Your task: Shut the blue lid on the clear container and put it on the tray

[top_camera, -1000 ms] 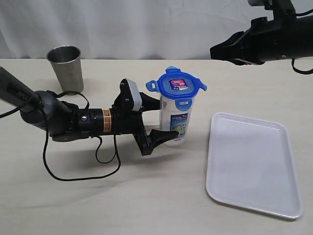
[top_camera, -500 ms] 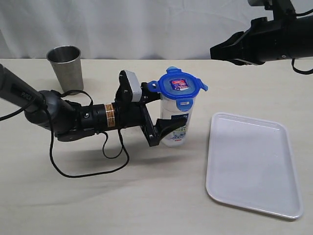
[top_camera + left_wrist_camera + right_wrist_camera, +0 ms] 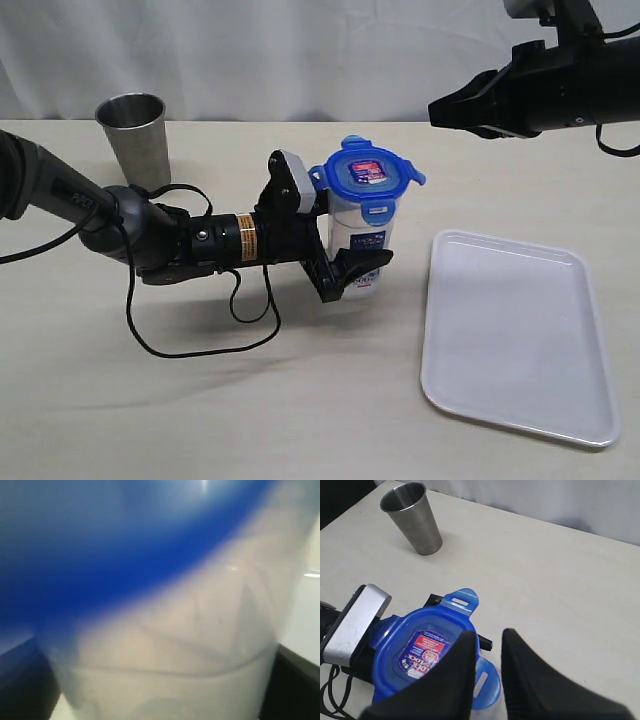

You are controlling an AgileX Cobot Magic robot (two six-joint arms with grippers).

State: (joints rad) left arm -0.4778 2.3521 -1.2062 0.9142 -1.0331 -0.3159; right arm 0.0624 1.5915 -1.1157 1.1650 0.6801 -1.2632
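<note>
The clear container stands upright on the table, left of the white tray. The blue lid sits on top of it, sticker up, with some flaps sticking outward. My left gripper reaches in from the left, open, one finger on each side of the container's lower body. In the left wrist view the container and lid fill the frame as a blur, with dark fingers at the corners. My right gripper hovers high at the back right, holding nothing. Its fingers stand a narrow gap apart above the lid.
A grey steel cup stands at the back left, also in the right wrist view. The left arm's black cable loops over the table in front of that arm. The tray holds nothing.
My left gripper has slid right, and its fingers now straddle the container more deeply. The container, lid and tray have not moved. The right arm has barely shifted.
</note>
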